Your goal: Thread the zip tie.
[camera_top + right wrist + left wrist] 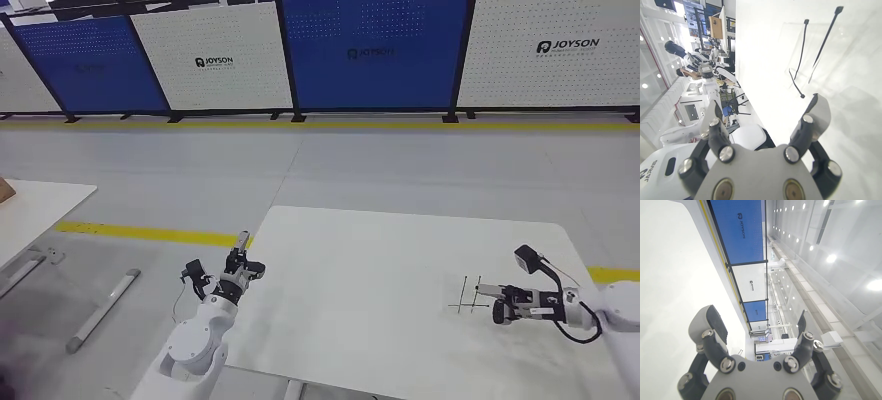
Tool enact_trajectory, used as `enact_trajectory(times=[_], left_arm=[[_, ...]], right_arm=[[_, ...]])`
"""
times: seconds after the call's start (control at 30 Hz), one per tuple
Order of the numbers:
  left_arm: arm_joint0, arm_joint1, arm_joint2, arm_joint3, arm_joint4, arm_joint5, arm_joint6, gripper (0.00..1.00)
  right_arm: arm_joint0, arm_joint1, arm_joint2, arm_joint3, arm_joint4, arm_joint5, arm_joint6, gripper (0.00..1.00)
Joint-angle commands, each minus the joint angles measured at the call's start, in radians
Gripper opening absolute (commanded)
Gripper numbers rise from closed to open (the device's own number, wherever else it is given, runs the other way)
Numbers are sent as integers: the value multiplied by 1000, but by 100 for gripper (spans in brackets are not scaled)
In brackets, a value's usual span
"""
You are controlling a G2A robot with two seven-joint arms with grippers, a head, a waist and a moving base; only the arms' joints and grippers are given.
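Note:
Three black zip ties lie loose on the white table (380, 290) near its right side. Two long zip ties (802, 49) (826, 37) lie roughly side by side, and a shorter zip tie (796, 84) lies across their tail ends. In the top view the zip ties (467, 296) are thin dark lines just ahead of my right gripper (492, 300). My right gripper (764, 102) is open and holds nothing, a short way from the nearest tie's head. My left gripper (240, 250) hovers at the table's left edge; my left gripper (758, 313) is open and holds nothing.
A faint clear sheet (838, 56) seems to lie under the ties. Off the table to the left stand another white table (40, 210) and a grey bar (100, 310) on the floor. Blue and white panels (370, 55) wall the far side.

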Motion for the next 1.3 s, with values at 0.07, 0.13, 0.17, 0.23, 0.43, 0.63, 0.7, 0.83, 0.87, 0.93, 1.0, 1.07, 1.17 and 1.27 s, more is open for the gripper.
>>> enact_trajectory(times=[0.07,0.13,0.17,0.23,0.43,0.63,0.7,0.83,0.87,0.93,1.0,1.07,1.17,1.27], left_arm=[[0,0,0,0,0,0,0,100],[0,0,0,0,0,0,0,100],[0,0,0,0,0,0,0,100],[0,0,0,0,0,0,0,100],[0,0,0,0,0,0,0,100],[0,0,0,0,0,0,0,100],[0,0,0,0,0,0,0,100],[0,0,0,0,0,0,0,100],[0,0,0,0,0,0,0,100],[0,0,0,0,0,0,0,100],[0,0,0,0,0,0,0,100],[0,0,0,0,0,0,0,100],[0,0,0,0,0,0,0,100],[0,0,0,0,0,0,0,100]], right_arm=[[-1,0,1,-1,0,-1,-1,100],[-1,0,1,-1,0,-1,-1,100],[-1,0,1,-1,0,-1,-1,100],[-3,0,1,2,1,2,-6,100],[-2,-3,-9,10,-15,37,-62,100],[17,-10,-26,46,-8,37,-55,48],[25,-12,-32,62,-9,37,-54,47],[40,-18,-44,96,-10,43,-61,50],[45,-20,-49,107,-11,45,-65,50],[52,-24,-56,120,-13,43,-68,49],[59,-27,-64,135,-14,42,-71,49],[65,-30,-69,146,-15,40,-74,47],[72,-34,-76,162,-17,37,-76,45],[79,-37,-81,175,-21,34,-78,42]])
